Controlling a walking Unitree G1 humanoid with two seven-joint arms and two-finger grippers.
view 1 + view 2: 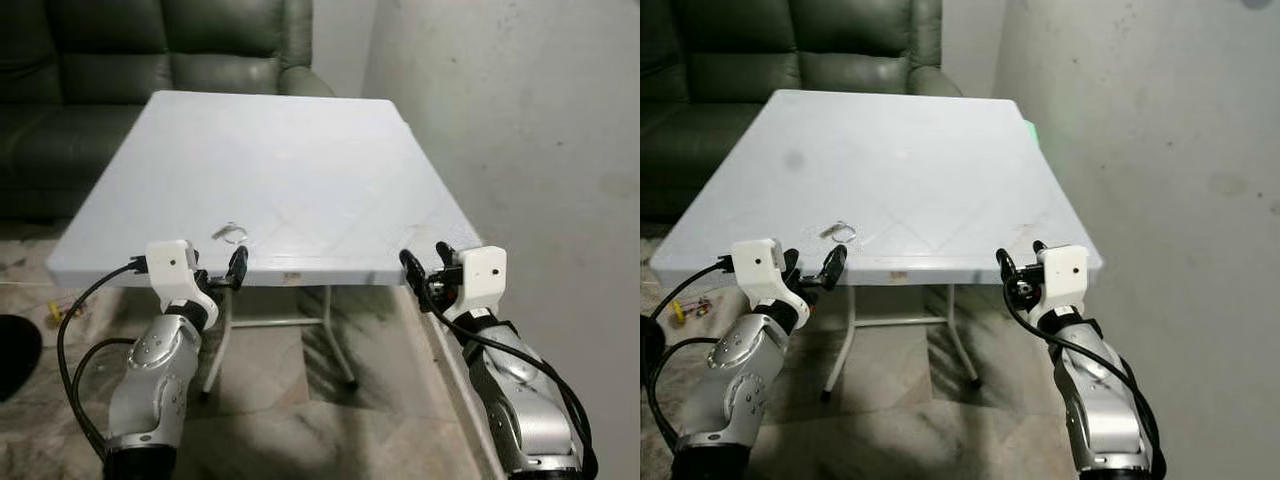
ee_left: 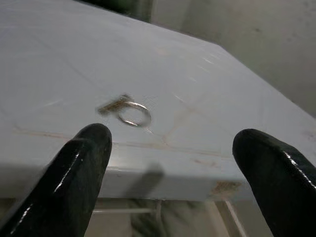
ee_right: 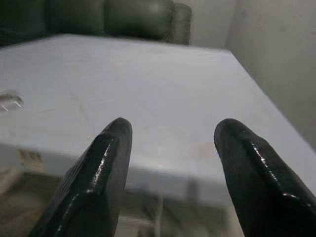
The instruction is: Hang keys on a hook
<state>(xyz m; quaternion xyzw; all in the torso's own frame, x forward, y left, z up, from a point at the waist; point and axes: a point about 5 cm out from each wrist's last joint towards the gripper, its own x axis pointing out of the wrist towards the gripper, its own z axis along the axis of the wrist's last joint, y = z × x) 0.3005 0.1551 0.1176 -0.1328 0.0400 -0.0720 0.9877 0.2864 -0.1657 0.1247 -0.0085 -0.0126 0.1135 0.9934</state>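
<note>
Standing behind everything, a dark green sofa (image 1: 150, 50) with smooth padded cushions runs out of frame at the top and left, so its full shape cannot be made out. Beside it a pale plaster wall (image 1: 520, 130), mottled with faint stains, runs along the right side. A square white table (image 1: 300, 130) with a smooth, lightly scuffed top has its far edge against the sofa, and its thin metal legs (image 1: 335, 340) are partly hidden by the near edge, standing on a marbled stone floor (image 1: 290, 410). Both silver arms are raised at the table's near edge, their lower parts cut off. The left gripper (image 2: 168, 163) hovers just off the near edge toward the near left corner, its black fingers (image 2: 84, 163) spread apart and holding nothing. The right gripper (image 3: 173, 163) hangs at the near right corner, likewise parted and empty. The keys (image 2: 126, 109) lie flat on the tabletop close to the near edge, just beyond the left gripper: a thin metal ring with one small dull key, too blurred to show detail.
</note>
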